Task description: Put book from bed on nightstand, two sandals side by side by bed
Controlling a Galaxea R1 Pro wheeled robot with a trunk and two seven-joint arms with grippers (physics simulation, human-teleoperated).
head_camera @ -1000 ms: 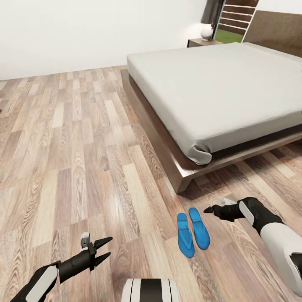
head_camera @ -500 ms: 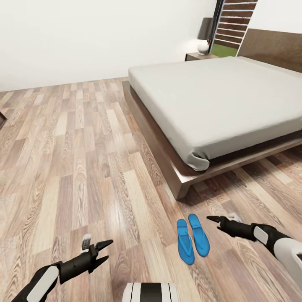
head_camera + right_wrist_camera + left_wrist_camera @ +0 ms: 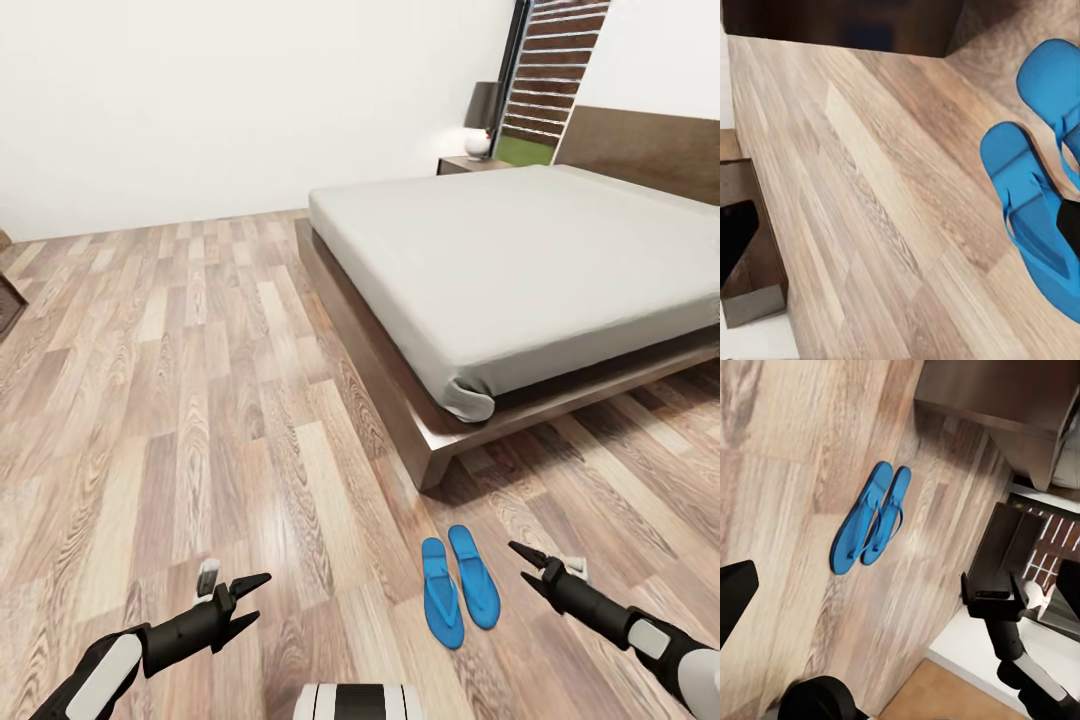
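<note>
Sandals (image 3: 459, 588) lie paired by the bed (image 3: 520, 270); both grippers, left (image 3: 247, 602) and right (image 3: 528, 566), hang open and empty, so best leave them.

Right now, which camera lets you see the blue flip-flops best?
The left wrist view: both bright blue flat-soled flip-flops lie whole, side by side on the wood-plank floor, straps visible. The head view shows the pair whole too, but smaller, near the dark wooden bed's corner. The right wrist view cuts them off at its edge.
</note>
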